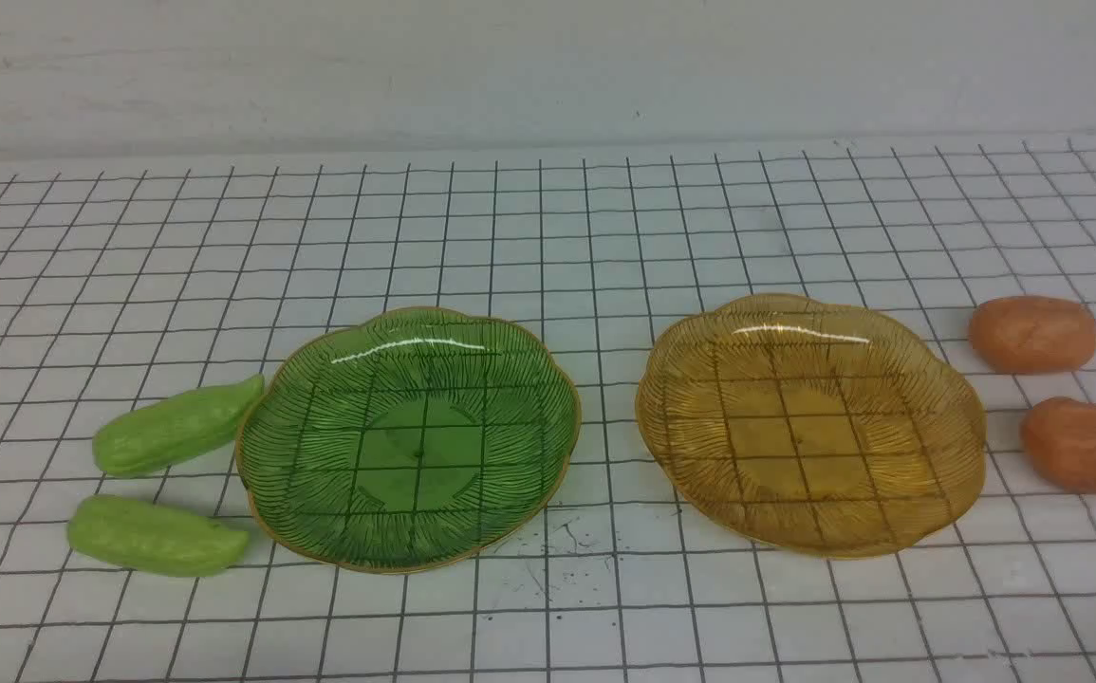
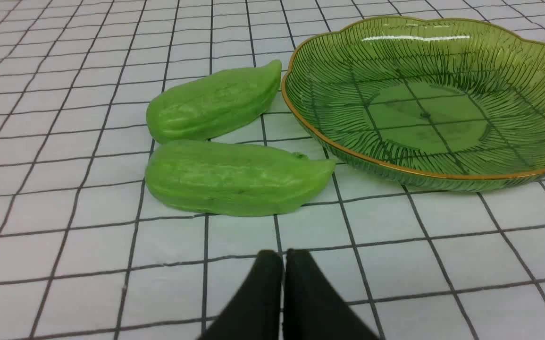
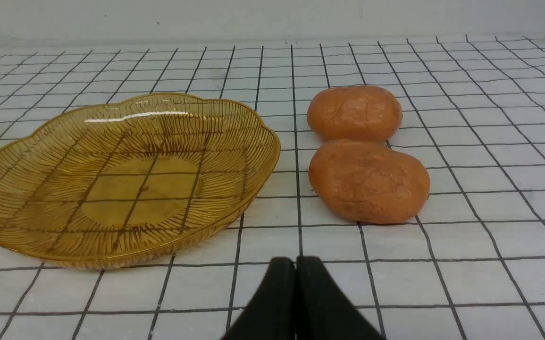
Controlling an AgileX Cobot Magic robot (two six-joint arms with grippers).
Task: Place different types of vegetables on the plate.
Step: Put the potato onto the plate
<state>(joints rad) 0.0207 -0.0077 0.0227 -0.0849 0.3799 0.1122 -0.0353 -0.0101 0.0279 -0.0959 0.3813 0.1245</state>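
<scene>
Two light-green cucumber pieces lie left of the green plate (image 1: 339, 531): the far one (image 1: 177, 427) touches its rim, the near one (image 1: 157, 536) lies beside it. Two orange-brown potato lumps, far (image 1: 1031, 334) and near (image 1: 1088, 446), lie right of the amber plate (image 1: 690, 455). Both plates hold nothing. My left gripper (image 2: 284, 257) is shut and empty, short of the near cucumber (image 2: 234, 178); the far cucumber (image 2: 213, 101) and green plate (image 2: 442, 177) show too. My right gripper (image 3: 296, 264) is shut and empty, short of the near potato (image 3: 369, 182), with the far potato (image 3: 353, 113) and amber plate (image 3: 27, 241) beyond.
Everything rests on a white table with a black grid (image 1: 548, 218). A pale wall (image 1: 548, 66) rises behind its far edge. Small dark scuffs (image 1: 557, 555) mark the table between the plates. Neither arm shows in the front view.
</scene>
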